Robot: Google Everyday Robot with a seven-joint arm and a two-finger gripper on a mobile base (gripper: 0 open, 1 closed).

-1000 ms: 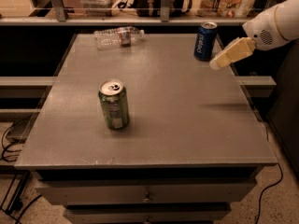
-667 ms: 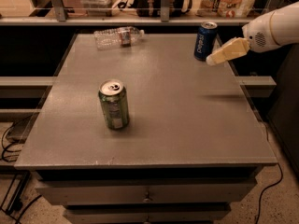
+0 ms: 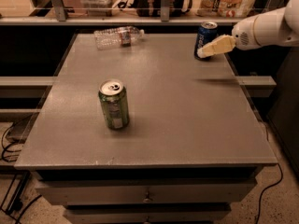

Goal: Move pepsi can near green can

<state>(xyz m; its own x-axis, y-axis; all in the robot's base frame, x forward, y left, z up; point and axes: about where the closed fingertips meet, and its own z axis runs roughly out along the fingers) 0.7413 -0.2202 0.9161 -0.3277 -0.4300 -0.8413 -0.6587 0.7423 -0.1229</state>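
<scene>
Gripper (image 3: 204,52), upper right, has edged left onto the pepsi can (image 3: 206,33); it is not gripping. Green can (image 3: 113,105) sits well apart.

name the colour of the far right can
It's a dark blue aluminium can, camera view; gripper beside it.

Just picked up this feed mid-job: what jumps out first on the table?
The green can stands upright, alone, on the table, left of centre. At the far right corner the gripper, reaching in from the right, is right beside the pepsi can. A clear plastic bottle lies on its side at the far edge.
</scene>
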